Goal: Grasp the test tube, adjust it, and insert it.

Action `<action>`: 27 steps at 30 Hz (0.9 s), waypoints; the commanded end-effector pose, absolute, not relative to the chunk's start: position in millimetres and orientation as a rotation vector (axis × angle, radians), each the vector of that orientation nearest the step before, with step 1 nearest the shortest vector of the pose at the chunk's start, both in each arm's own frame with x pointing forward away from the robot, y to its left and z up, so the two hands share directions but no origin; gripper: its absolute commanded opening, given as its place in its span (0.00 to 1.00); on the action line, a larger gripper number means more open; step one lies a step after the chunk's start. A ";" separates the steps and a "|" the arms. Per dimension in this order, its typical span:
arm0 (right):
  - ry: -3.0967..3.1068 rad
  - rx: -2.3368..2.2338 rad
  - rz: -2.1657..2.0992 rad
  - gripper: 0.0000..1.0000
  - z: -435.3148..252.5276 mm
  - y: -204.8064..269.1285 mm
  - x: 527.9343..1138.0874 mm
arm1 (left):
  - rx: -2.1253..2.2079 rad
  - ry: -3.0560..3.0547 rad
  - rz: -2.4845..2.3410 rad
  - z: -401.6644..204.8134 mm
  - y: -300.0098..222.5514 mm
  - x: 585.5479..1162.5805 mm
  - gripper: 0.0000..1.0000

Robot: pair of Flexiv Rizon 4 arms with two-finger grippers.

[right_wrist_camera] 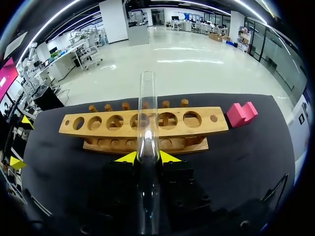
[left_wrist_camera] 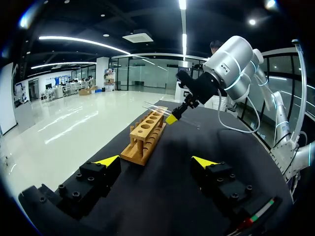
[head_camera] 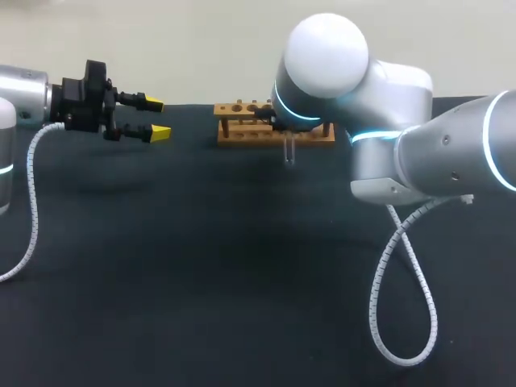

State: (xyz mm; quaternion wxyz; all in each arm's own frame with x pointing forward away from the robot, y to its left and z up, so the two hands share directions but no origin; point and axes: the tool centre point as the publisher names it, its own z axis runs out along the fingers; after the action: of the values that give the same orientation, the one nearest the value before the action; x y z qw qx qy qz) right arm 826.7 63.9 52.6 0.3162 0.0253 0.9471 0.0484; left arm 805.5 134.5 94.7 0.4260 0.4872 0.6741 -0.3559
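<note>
**Inspector:** Report the status, largest item first.

**Assessor:** The black table (head_camera: 201, 306) is carrying the whole setup. My right arm (head_camera: 387, 137) is reaching in across the middle and is covering part of the wooden rack (head_camera: 238, 133). My left arm (head_camera: 24, 97) is hanging at its own side, well apart from the work.

**Inspector:** And the rack itself?

**Assessor:** It is standing upright toward the table's far edge. The holes that show in the right wrist view are looking empty. A pink block (right_wrist_camera: 241, 114) is lying just beside one end.

**Inspector:** Grippers?

**Assessor:** The right gripper (right_wrist_camera: 146, 157) is clamping the test tube (right_wrist_camera: 147, 113) between both yellow tips, with the glass running out ahead of the fingers toward the rack. The left gripper (head_camera: 155, 118) is standing wide open and is holding nothing.

**Inspector:** Progress against the task?

**Assessor:** I am judging the grasp as done and the adjusting as under way. The tube is hanging in the air by the rack and is not sitting in any hole. I cannot tell whether it is lining up over one. The insertion is waiting to be done, and I am expecting it to need a careful line-up before any lowering
</note>
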 end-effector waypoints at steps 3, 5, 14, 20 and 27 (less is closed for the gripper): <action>2.521 0.062 0.142 0.00 47.7 63.8 827.6 | 1.215 1.681 -0.885 94.0 135.0 803.2 1.00; 2.532 0.062 0.149 0.00 45.4 63.7 827.3 | 1.215 1.681 -0.885 94.0 135.0 803.2 1.00; 2.563 0.063 0.162 0.00 39.1 63.9 825.5 | 1.215 1.681 -0.885 94.0 135.0 803.2 1.00; 2.582 0.063 0.170 0.00 34.8 64.8 824.6 | 1.215 1.681 -0.885 94.0 135.0 803.2 1.00; 2.594 0.067 0.178 0.00 30.9 65.5 823.3 | 1.215 1.681 -0.885 94.0 135.0 803.2 1.00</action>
State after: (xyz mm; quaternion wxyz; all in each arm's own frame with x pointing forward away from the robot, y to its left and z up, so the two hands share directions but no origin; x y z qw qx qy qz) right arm 821.6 64.7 33.3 0.2685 0.0248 0.9607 0.0659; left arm 805.5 134.5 94.7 0.4260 0.4872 0.6741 -0.3559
